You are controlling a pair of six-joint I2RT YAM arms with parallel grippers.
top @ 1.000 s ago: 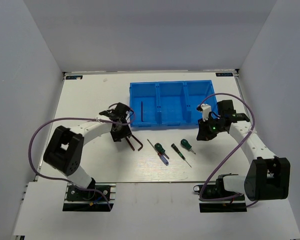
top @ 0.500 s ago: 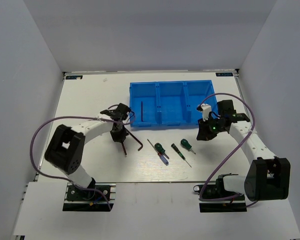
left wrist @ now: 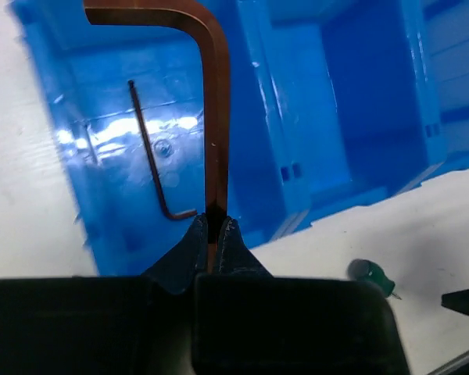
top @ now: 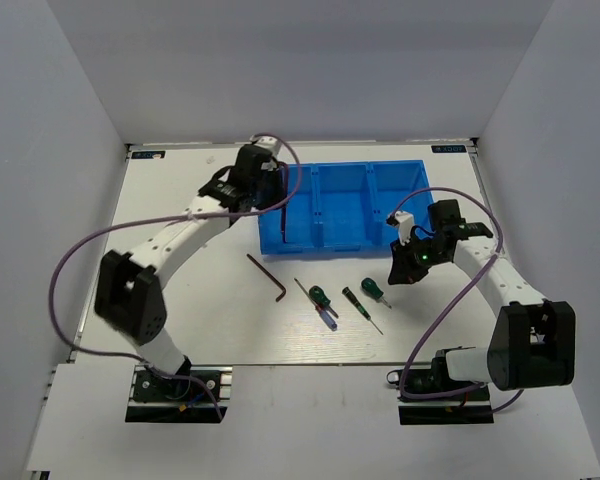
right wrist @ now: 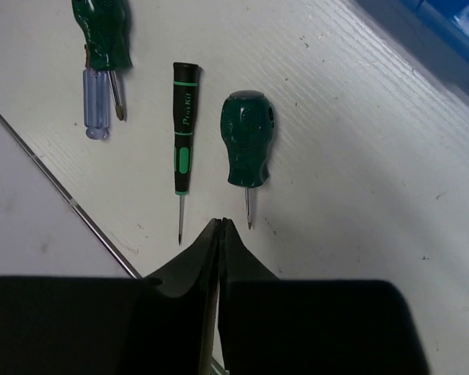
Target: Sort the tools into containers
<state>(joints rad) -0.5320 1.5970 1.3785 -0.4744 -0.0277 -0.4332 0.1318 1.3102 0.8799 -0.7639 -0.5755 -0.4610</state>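
Left gripper (left wrist: 213, 223) is pinched tight on the end of a copper-toned hex key (left wrist: 217, 117). The key's long arm runs straight out from the fingertips and bends off to the left at its far end. Beyond the fingertips is the blue tray (left wrist: 254, 133). The held key hangs over its left end compartment, and I cannot tell whether it touches the plastic. On that compartment's floor, just left of the held key in the wrist view, a dark hex key (left wrist: 148, 148) lies flat. Well behind this gripper, out on the table (top: 220, 320), a third hex key (top: 268, 276) lies alone.

Right gripper (right wrist: 220, 223) has its jaws pressed together with nothing between them. Just ahead of its fingertips a stubby green screwdriver (right wrist: 248, 148) lies with its blade pointing back at them, near but apart. Just left of that lies a thin black-and-green screwdriver (right wrist: 184, 117), roughly parallel, with its tip also toward the gripper. Farther ahead and left, a second green-handled screwdriver (right wrist: 102, 31) lies against a blue-handled screwdriver (right wrist: 95, 105). All four are on the table, outside the tray
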